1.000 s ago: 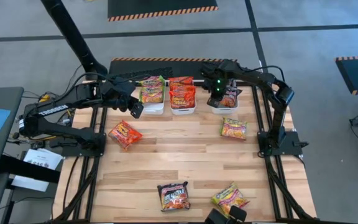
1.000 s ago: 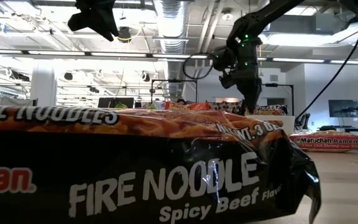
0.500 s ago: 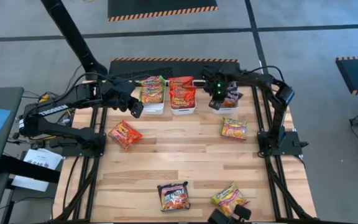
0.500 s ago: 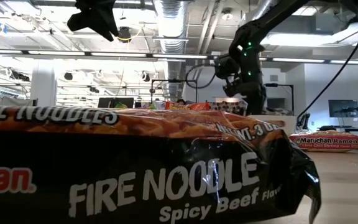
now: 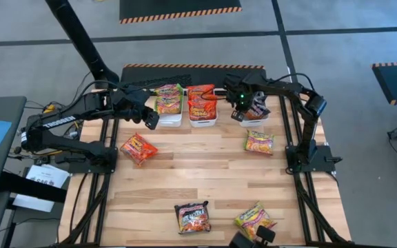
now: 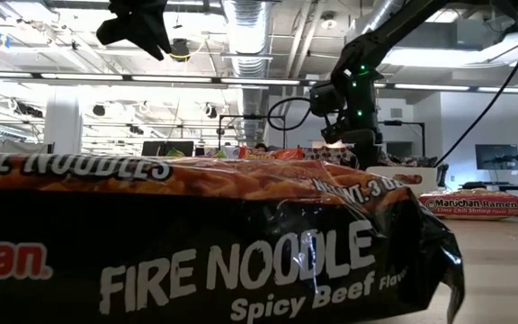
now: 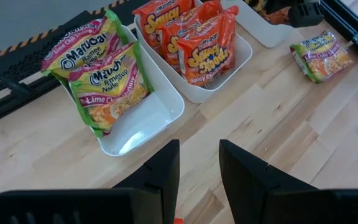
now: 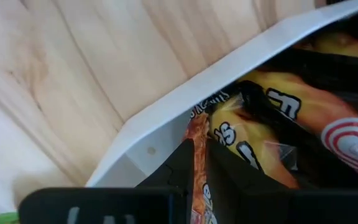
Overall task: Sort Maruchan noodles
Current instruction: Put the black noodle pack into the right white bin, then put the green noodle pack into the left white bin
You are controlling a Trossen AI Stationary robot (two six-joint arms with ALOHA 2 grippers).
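My right gripper (image 5: 242,110) (image 8: 199,155) is over the right white bin (image 5: 251,121), shut on a black-purple noodle packet (image 8: 253,134) that lies inside the bin's wall (image 8: 185,106). My left gripper (image 5: 150,121) (image 7: 199,165) hangs open above the table in front of the left bin (image 7: 157,115), touching nothing. That bin holds green-yellow packets (image 7: 107,87). The middle bin (image 7: 244,59) holds red-orange packets (image 7: 207,53). Loose on the table lie a red-orange packet (image 5: 138,149), a green-yellow one (image 5: 259,142), a black one (image 5: 192,216) and another green-yellow one (image 5: 255,219). My right gripper pinches a thin edge of the black-purple packet (image 8: 199,134) between its two fingers, coming from above almost straight down. The rest of the packet lies in the right bin, beside another dark packet (image 8: 328,124). How far back the edge reaches between the fingers is hidden.
The three white bins stand in a row along the table's far edge. The black packet (image 6: 196,243) at the near edge fills the low view. Bare wood lies between the bins and the near packets. Arm bases and cables stand at both table sides.
My right gripper has shifted slightly over the right bin and tipped, and the black-purple packet has moved with it and settled into the bin. The left arm has kept still.
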